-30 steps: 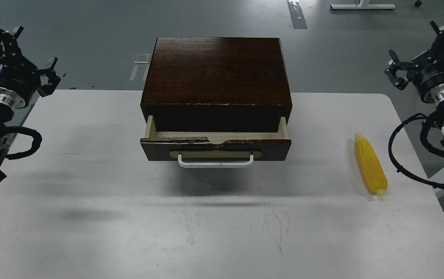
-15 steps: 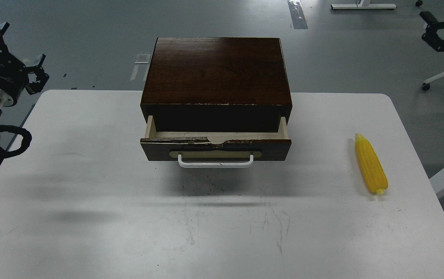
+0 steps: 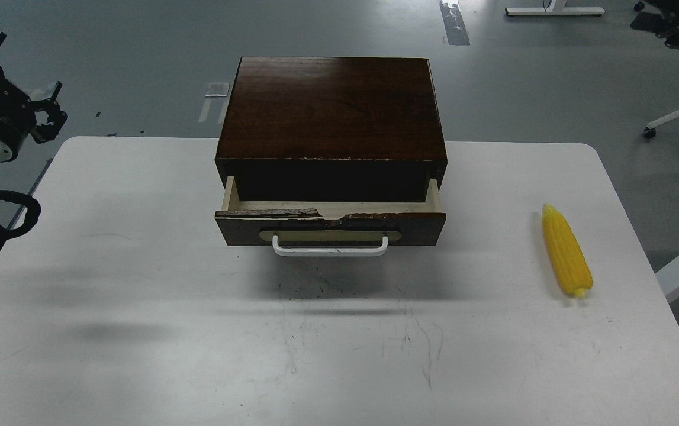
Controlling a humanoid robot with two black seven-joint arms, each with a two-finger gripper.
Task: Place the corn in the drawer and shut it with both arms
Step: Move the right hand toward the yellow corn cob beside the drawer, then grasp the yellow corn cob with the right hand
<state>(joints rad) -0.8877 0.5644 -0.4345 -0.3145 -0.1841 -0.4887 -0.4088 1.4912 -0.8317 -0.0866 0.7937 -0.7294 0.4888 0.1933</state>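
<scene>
The yellow corn (image 3: 567, 251) lies on the white table near its right edge, tip pointing away from me. The dark brown drawer (image 3: 330, 226) with its white bar handle (image 3: 330, 247) is pulled partly out of the cabinet (image 3: 330, 106); what shows of its inside is empty. My left gripper (image 3: 16, 83) is raised off the table's far left corner, fingers spread and empty. A dark blurred shape at the top right edge looks like my right gripper (image 3: 673, 26), far from the corn; its fingers cannot be told apart.
The white table (image 3: 138, 266) runs from edge to edge, with scuff marks in front of the drawer. A white chair base (image 3: 676, 112) and a white surface stand past the table's right side. My left arm's cable (image 3: 13, 210) loops at the left edge.
My right arm has swung up and away from beside the corn to the top right edge. My left gripper has drawn back to the left. The corn and drawer have not moved.
</scene>
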